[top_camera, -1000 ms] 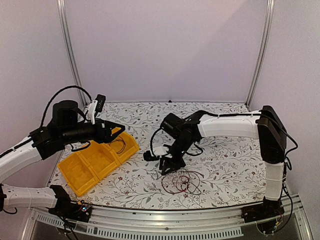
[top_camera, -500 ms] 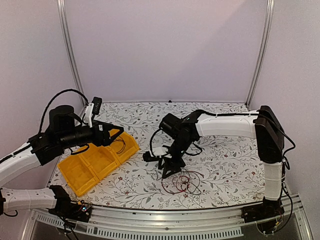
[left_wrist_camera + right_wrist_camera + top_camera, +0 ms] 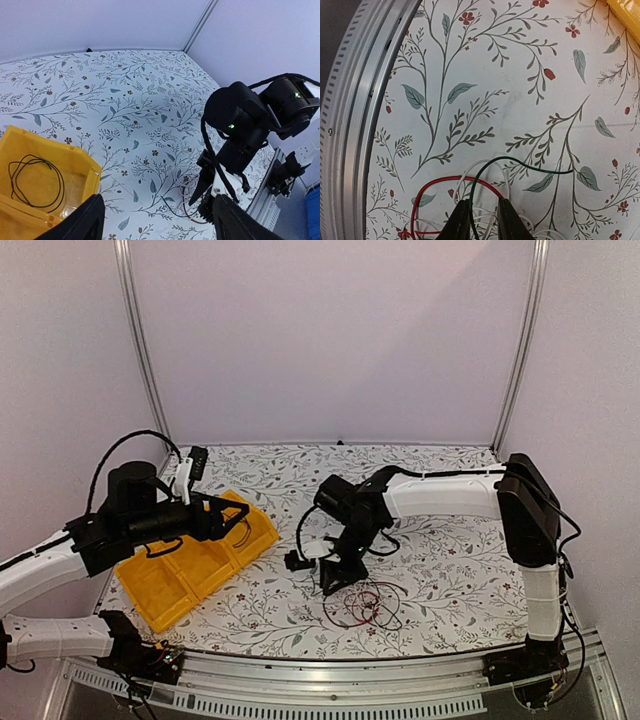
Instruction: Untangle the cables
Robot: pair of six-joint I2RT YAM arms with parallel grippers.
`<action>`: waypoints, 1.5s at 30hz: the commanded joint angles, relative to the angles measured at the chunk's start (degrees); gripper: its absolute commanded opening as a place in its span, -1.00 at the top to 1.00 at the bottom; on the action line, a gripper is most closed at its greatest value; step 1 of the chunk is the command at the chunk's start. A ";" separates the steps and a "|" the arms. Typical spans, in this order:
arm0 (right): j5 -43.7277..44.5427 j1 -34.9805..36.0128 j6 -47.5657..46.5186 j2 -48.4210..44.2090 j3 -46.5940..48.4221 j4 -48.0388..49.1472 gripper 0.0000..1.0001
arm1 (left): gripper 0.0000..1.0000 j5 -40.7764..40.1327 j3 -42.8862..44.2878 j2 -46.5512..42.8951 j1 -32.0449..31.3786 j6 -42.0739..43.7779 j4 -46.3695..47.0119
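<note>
The cables (image 3: 362,605) lie in a loose red, black and white tangle near the table's front. My right gripper (image 3: 333,580) points down at the tangle's left edge. In the right wrist view its fingers (image 3: 482,201) stand narrowly apart, straddling a dark wire (image 3: 502,158) with a red wire (image 3: 453,177) and white wires (image 3: 485,161) under them. My left gripper (image 3: 230,518) hangs wide open and empty (image 3: 157,199) over the right end of the yellow bin (image 3: 170,575). One black cable (image 3: 33,156) lies coiled in the bin.
The aluminium front rail (image 3: 365,75) runs close beside the tangle. The left wrist view shows the right gripper (image 3: 205,187) above the cables (image 3: 192,207). The floral table cloth stretches to the back wall.
My right gripper has moved a little down onto the tangle's edge. My left arm has come down slightly over the bin.
</note>
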 commanded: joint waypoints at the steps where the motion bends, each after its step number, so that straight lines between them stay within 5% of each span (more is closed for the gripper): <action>1: 0.58 0.26 1.18 0.05 2.12 0.61 0.61 | -0.50 -0.19 -1.85 1.05 0.32 -0.49 3.53; 9: -3.16 -1.58 2.44 -8.07 0.58 0.88 1.00 | -0.49 0.73 -7.19 2.84 -5.34 4.16 16.78; 21: -11.07 -6.75 6.33 -19.40 -2.26 -0.64 1.00 | -0.51 -1.73 -9.85 11.60 -18.37 14.36 33.01; 36: -14.35 -8.19 7.92 -22.70 -3.85 0.60 1.00 | -0.40 -3.32 -2.39 29.56 -22.66 22.15 43.30; 41: -15.74 -9.21 8.54 -23.96 -5.46 1.73 1.00 | 0.01 -7.41 -2.61 33.05 -23.34 22.96 50.42; 45: -17.93 -10.39 9.09 -24.50 -7.51 3.03 1.00 | 0.83 -10.29 -1.21 34.88 -23.41 23.49 52.39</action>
